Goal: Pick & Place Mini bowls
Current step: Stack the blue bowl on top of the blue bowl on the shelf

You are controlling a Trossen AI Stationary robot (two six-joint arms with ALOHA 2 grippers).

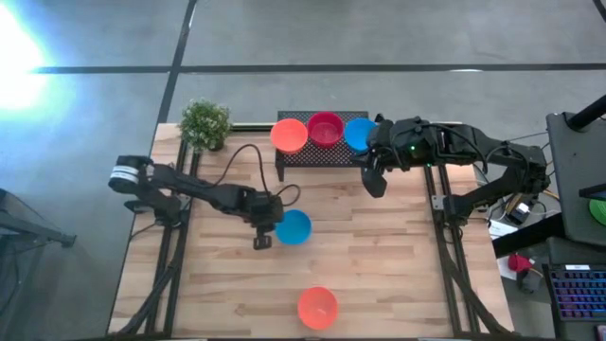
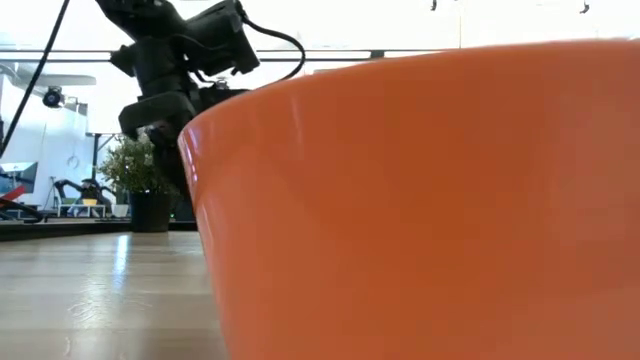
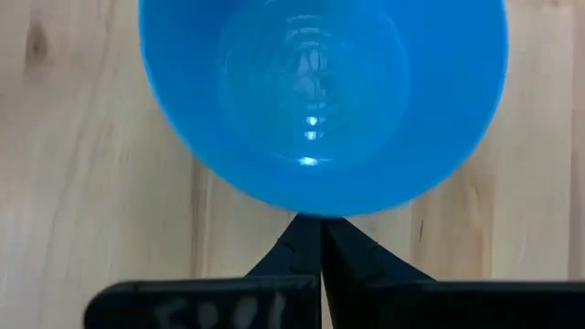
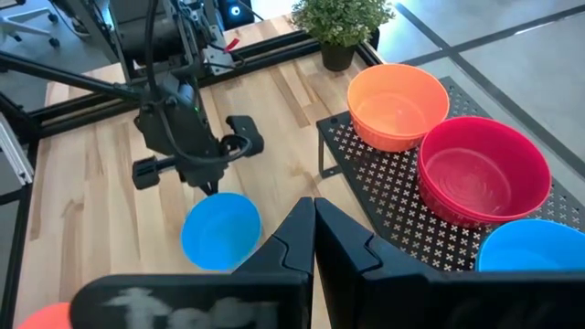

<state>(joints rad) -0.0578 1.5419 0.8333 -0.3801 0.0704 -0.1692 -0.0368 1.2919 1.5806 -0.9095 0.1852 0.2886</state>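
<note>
A blue mini bowl [image 1: 295, 227] [image 3: 320, 91] stands upright on its base on the wooden table. My left gripper [image 1: 276, 226] [image 3: 320, 224] points steeply down at it, fingers shut, tips at the outer edge of the rim nearest the arm. An orange mini bowl [image 1: 317, 308] sits near the table's front edge and fills the low view [image 2: 420, 200]. On the black mesh rack [image 1: 322, 156] at the far side stand an orange [image 1: 289, 134], a red [image 1: 325, 128] and a blue bowl [image 1: 358, 134]. My right gripper [image 1: 375, 185] [image 4: 313, 206] hangs shut, high beside the rack. My left gripper's shut fingertips [image 3: 306, 239] meet the outside of the blue bowl's rim [image 3: 320, 208] on the side toward the table's left, coming slanting down from above. Nothing shows between the fingers. Whether the tips touch the rim, I cannot tell.
A small green potted plant [image 1: 205, 123] stands at the table's far left corner, beside the rack. Bare wood lies between the blue bowl and the near orange bowl, and to the right of both. A desk with a keyboard [image 1: 578, 289] stands beyond the right edge.
</note>
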